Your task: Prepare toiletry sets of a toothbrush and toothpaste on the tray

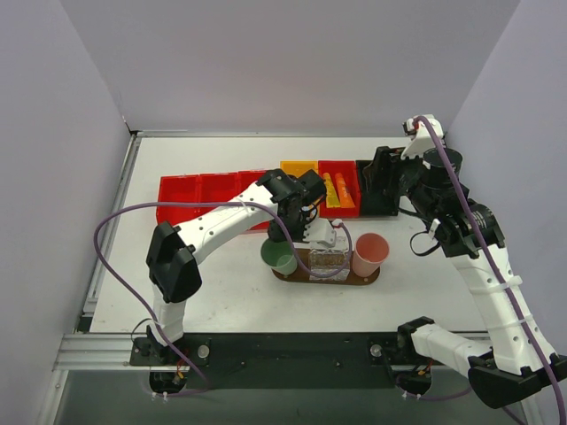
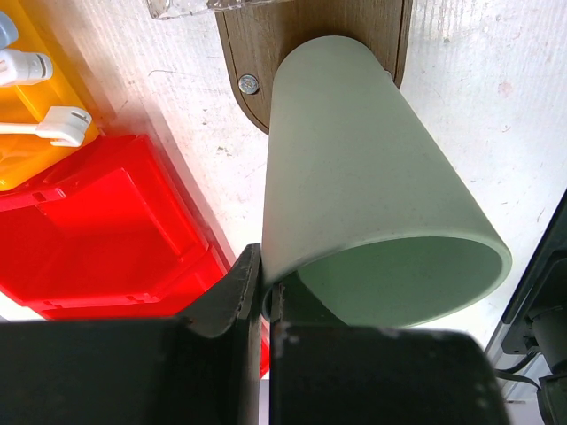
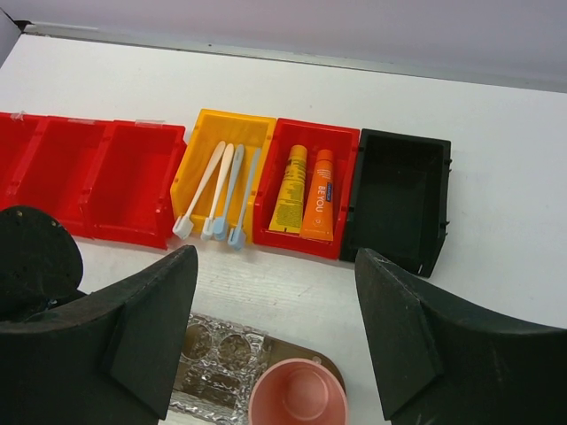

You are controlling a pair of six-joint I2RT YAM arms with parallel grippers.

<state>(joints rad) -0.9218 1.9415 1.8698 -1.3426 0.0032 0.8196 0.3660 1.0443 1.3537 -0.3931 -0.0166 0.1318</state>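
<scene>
Several toothbrushes (image 3: 217, 190), white and pale blue, lie in the yellow bin (image 3: 199, 146); the ends of some show in the left wrist view too (image 2: 55, 124). A yellow and an orange toothpaste tube (image 3: 306, 190) lie side by side in the red bin to its right. The brown tray (image 1: 326, 278) carries a pale green cup (image 1: 280, 258) at its left end, a clear blister pack (image 3: 217, 363) in the middle and a pink cup (image 1: 369, 252) at the right. My left gripper (image 2: 262, 297) is shut on the green cup's rim. My right gripper (image 3: 276, 266) hangs open above the tray and bins, holding nothing.
A row of red bins (image 1: 199, 197) runs along the back left. A black bin (image 3: 399, 199) stands at the right end of the row. The left arm (image 1: 213, 226) reaches across the red bins. White walls close in the table on three sides.
</scene>
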